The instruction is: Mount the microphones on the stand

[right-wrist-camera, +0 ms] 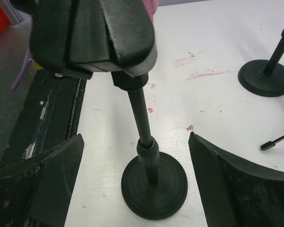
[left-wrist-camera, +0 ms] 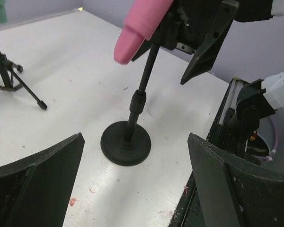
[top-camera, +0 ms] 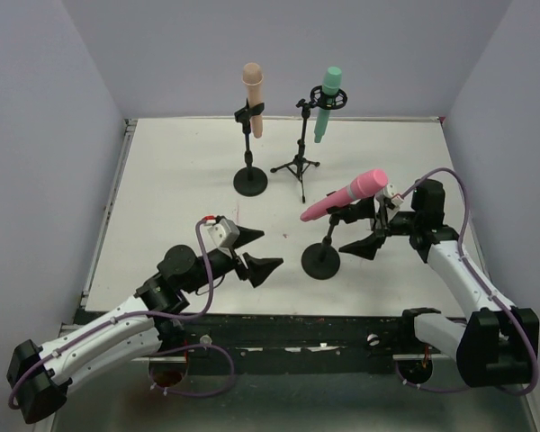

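We see the pink microphone [top-camera: 346, 195] tilted in the clip of the near round-base stand [top-camera: 321, 261], the beige-peach microphone [top-camera: 253, 90] on the far round-base stand [top-camera: 250, 180], and the mint green microphone [top-camera: 328, 101] on the tripod stand [top-camera: 297, 166]. Left jaws and right jaws, both released, flank the near round-base stand.

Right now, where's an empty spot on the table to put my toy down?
The biggest bare patch of table is on the left, between its edge and the beige-peach microphone's stand, beyond the left end effector. A smaller one lies back right, past the tripod stand and pink microphone. The front middle is crowded: the right end effector straddles the pink microphone's stand.
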